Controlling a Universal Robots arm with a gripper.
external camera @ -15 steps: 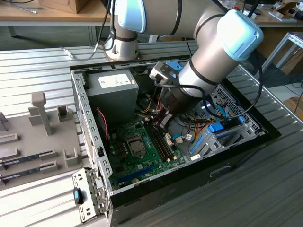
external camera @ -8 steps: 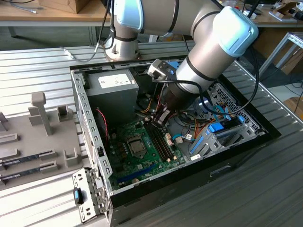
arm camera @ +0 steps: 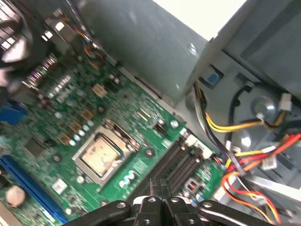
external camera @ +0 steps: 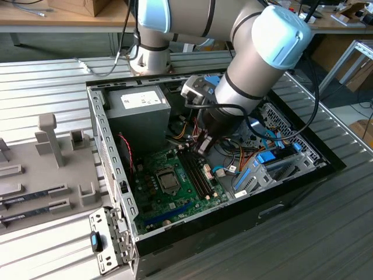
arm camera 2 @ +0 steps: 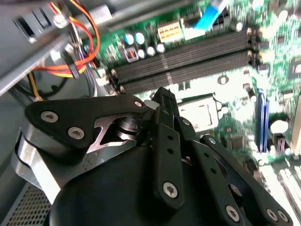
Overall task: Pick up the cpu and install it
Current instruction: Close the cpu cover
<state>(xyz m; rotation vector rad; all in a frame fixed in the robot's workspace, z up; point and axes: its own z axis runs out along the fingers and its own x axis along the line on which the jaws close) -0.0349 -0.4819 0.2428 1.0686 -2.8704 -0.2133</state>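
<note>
Claw closed, seemingly empty, above memory slots beside cpu.

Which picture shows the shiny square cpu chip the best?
The first wrist view: the cpu sits in its socket frame, whole and unblocked. In the second wrist view the tool covers part of it. In the exterior view it looks tiny on the green motherboard.
</note>
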